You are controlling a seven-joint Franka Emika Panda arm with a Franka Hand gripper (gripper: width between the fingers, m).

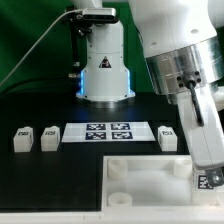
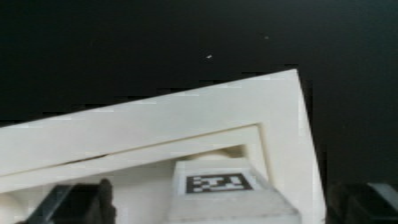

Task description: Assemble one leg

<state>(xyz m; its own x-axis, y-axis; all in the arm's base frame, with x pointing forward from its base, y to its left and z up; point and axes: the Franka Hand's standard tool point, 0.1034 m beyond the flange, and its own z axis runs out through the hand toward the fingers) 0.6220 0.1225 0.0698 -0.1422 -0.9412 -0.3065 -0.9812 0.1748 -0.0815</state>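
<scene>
A white leg with a black-and-white tag sits between my gripper's two dark fingers, over the large white tray-like piece near its corner. The jaws stand wide, with a gap showing on each side of the leg, so the gripper is open. In the exterior view the gripper hangs over the right part of the tray-like piece, and the leg's tag shows just below it. Whether the leg sits in a corner socket is hidden.
Two more legs stand at the exterior view's left and one at its right, beside the marker board. The robot base rises behind the board. The table top is black.
</scene>
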